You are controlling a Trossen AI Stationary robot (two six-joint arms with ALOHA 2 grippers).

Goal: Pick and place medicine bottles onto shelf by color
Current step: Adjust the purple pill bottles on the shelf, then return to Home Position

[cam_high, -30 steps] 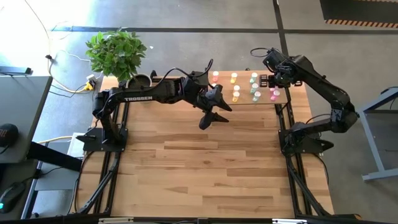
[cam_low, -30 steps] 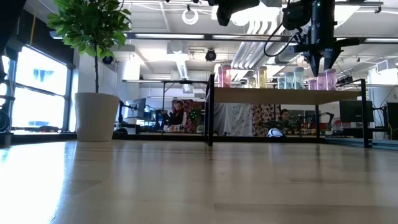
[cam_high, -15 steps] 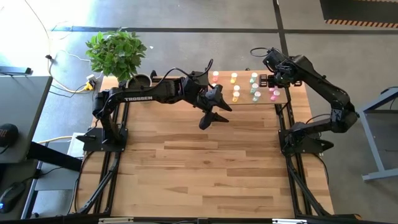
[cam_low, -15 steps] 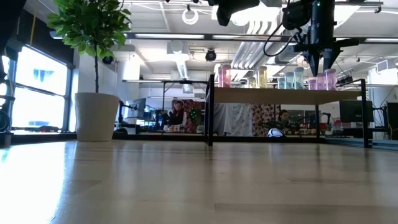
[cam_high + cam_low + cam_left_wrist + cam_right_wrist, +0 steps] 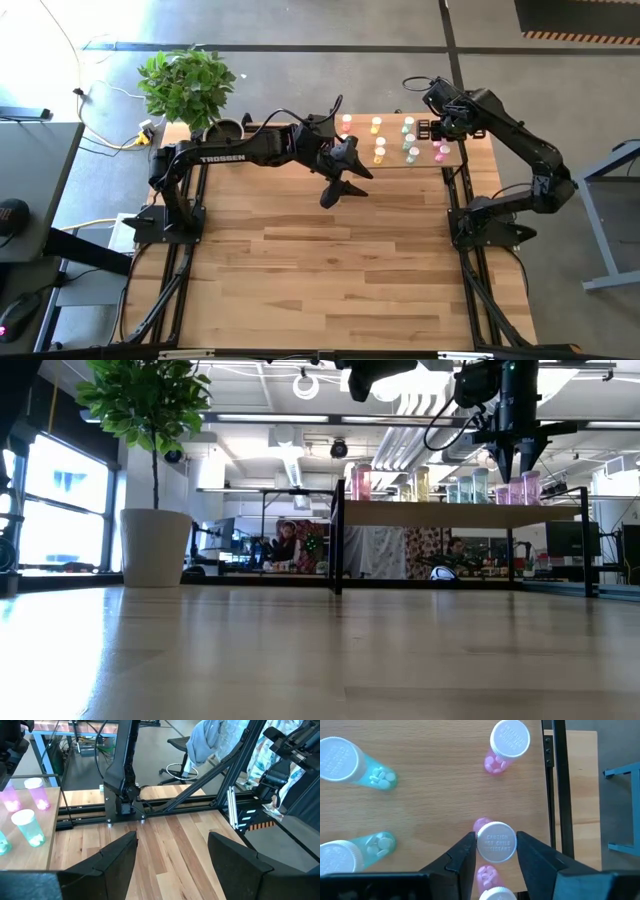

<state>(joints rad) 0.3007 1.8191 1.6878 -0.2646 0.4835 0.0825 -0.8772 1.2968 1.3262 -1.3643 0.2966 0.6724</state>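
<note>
The shelf (image 5: 392, 130) is a light-wood board at the table's far right. Small bottles stand upright on it in columns: red-pink (image 5: 347, 122), yellow (image 5: 379, 146), pale green (image 5: 410, 140) and magenta (image 5: 442, 156). My right gripper (image 5: 495, 845) points down over the shelf's right end and is shut on a magenta bottle (image 5: 496, 842). Other magenta bottles (image 5: 507, 742) and pale green ones (image 5: 350, 765) stand around it. My left gripper (image 5: 340, 190) hangs open above the table, near the shelf's left end, and holds nothing. My right gripper pinches the magenta bottle's white cap (image 5: 496, 851) between its two fingers, one on each side of the cap. The fingers come from above, pointing down. The bottle is upright and seems to stand on the shelf board (image 5: 430, 795).
A leafy plant in a pot (image 5: 190, 85) stands at the table's far left corner. The shelf's black frame (image 5: 560, 795) runs close beside my right gripper. The wood table (image 5: 330, 270) stretches toward the near edge. In the low view, people sit in the room behind (image 5: 285, 545).
</note>
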